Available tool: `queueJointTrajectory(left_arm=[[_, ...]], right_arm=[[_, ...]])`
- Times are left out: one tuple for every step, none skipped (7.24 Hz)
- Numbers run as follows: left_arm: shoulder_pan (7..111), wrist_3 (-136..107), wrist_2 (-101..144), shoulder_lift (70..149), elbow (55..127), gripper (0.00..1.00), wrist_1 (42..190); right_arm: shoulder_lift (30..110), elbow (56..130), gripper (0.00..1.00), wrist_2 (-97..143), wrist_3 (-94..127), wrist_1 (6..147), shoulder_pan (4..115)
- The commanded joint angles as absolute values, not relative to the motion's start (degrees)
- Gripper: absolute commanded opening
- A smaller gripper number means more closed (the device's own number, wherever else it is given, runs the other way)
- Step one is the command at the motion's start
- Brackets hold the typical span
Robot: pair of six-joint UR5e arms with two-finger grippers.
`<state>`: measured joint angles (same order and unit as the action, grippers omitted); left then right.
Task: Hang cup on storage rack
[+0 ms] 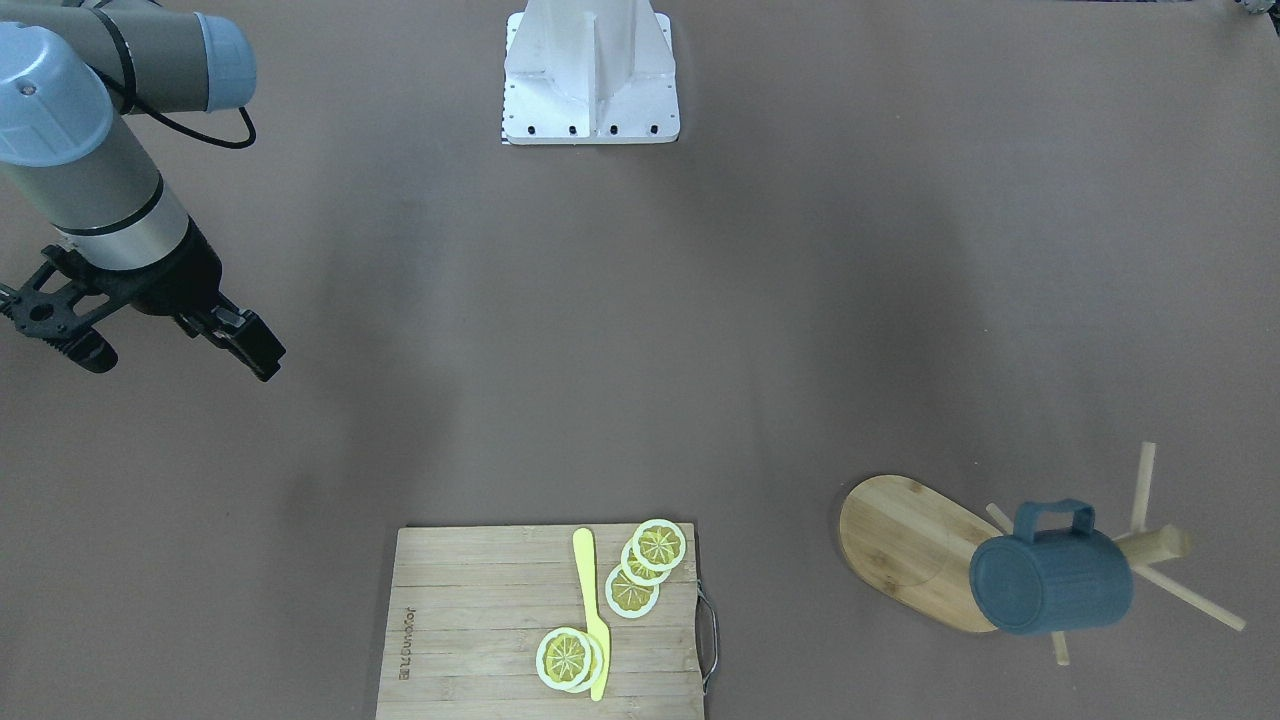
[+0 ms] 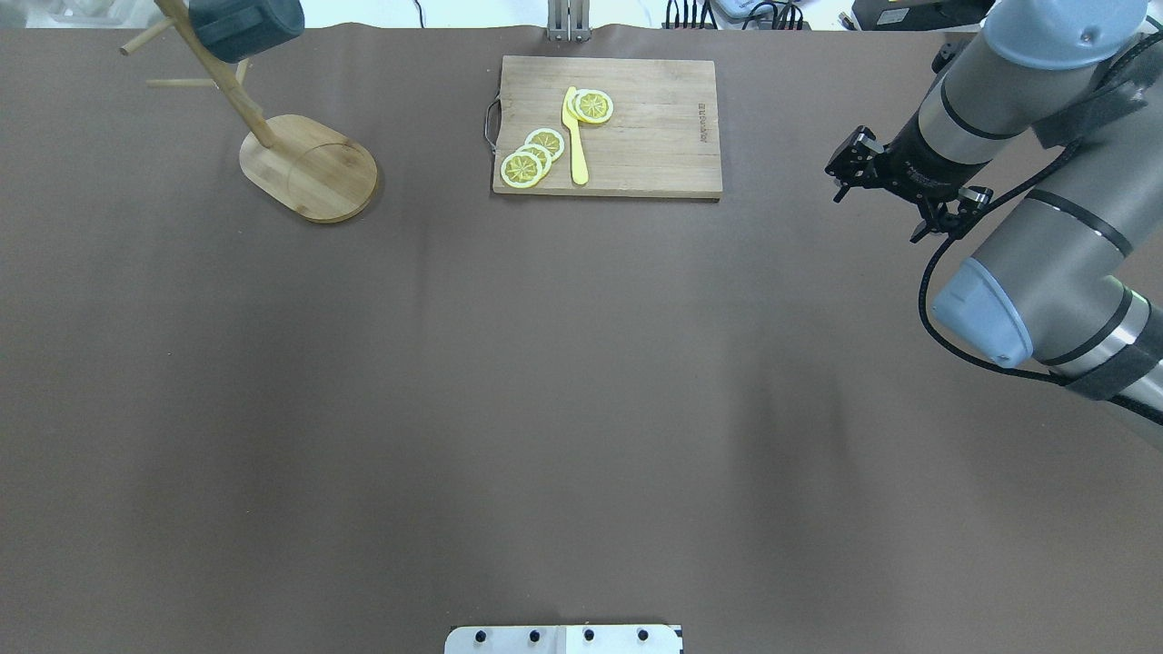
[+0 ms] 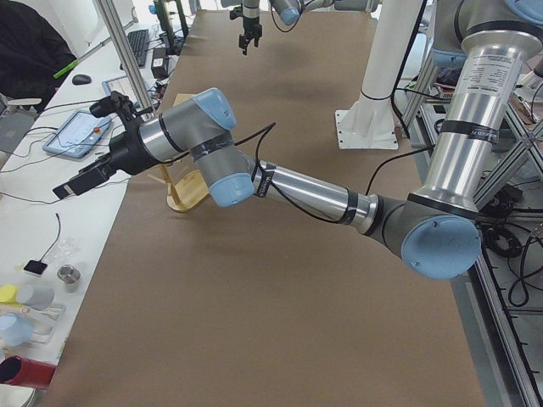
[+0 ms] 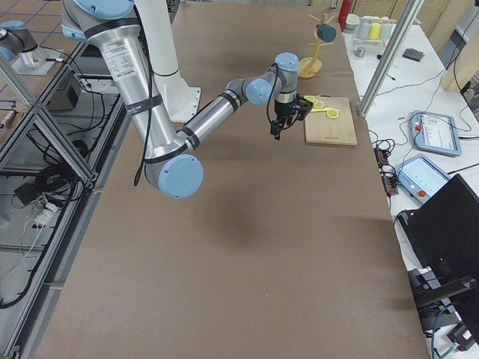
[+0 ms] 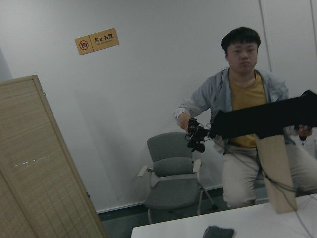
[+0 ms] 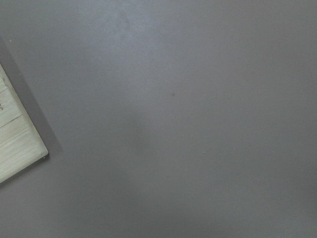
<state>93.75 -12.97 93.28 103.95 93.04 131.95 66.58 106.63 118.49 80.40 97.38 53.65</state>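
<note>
The cup [image 1: 1050, 580], a ribbed slate-blue mug with a loop handle, hangs on its side high on the storage rack [image 1: 905, 540], pressed against the thick round post. Its flat bottom faces the front camera. How the handle sits on a peg is not clear. The rack is pale wood, with an oval bamboo base and thin dowel pegs, and it stands at the far corner of the matte brown tabletop [image 1: 640, 350] on the robot's left.

The right pincer [image 1: 185, 365] hovers above bare tabletop, well apart from the rack, its black jaws spread wide and empty. The left pincer [image 3: 81, 181] is empty, but it shows only from the side, so I cannot tell how far it is open.

Between them lies a rectangular slatted bamboo cutting board [image 1: 480, 620] with a wire handle. It carries round lemon slices [image 1: 632, 590] and a slim yellow knife [image 1: 592, 620].
</note>
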Motion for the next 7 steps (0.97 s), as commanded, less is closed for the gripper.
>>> queueJointTrajectory(left_arm=[[93.61,-5.91,99.53,101.61,94.04,0.99,115.82],[93.43,-5.11,109.06,101.51,94.04,0.99,108.18],[92.47,-2.92,113.16,101.51,94.04,0.99,101.67],[90.46,-1.16,114.59,101.17,93.87,0.99,100.04],[87.92,-1.58,115.13,101.34,93.78,0.99,95.93],[84.93,-1.67,117.75,102.47,93.34,0.99,90.84],[84.64,-1.76,122.04,102.57,92.03,0.99,90.18]], right_arm=[[66.62,106.52,1.0,119.87,78.68,97.38,55.71],[67.14,106.44,1.0,121.45,75.27,97.47,57.81],[68.19,106.35,1.0,121.9,70.62,97.91,59.75],[69.86,106.26,1.0,122.25,65.62,98.08,61.42],[72.05,106.0,1.0,122.26,59.56,98.09,62.48],[74.16,105.65,1.0,122.69,54.19,98.0,63.97],[76.09,104.69,1.0,126.0,48.22,97.91,66.94]])
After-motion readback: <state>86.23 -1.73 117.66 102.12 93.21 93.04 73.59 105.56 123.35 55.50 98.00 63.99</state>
